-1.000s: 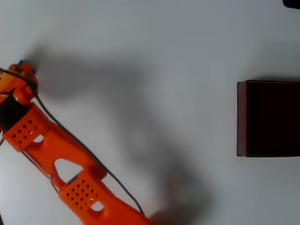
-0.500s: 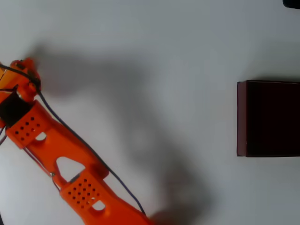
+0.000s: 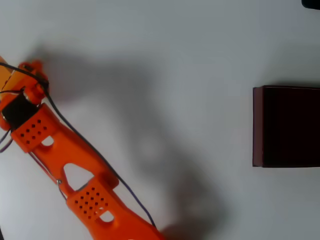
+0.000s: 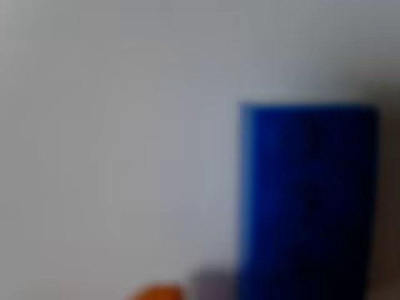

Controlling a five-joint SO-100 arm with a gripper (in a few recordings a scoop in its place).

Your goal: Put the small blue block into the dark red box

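Note:
The small blue block (image 4: 309, 200) looms large and blurred in the right half of the wrist view, very close to the camera, on the white table. An orange finger tip (image 4: 156, 292) peeks in at the bottom edge beside it. In the overhead view my orange gripper (image 3: 24, 71) is at the far left edge, pointing down at the table and covering the block. Whether its jaws are closed on the block I cannot make out. The dark red box (image 3: 258, 125) stands at the right edge, far from the gripper, its interior almost black.
The orange arm (image 3: 75, 170) runs diagonally from the bottom centre to the left edge, with a thin dark cable along it. Its broad shadow falls across the middle of the white table (image 3: 175, 50). A dark object (image 3: 312, 3) clips the top right corner.
A sliver of blue showed by the gripper tip one second ago and is now covered. The gripper end has shifted slightly; the box has not moved.

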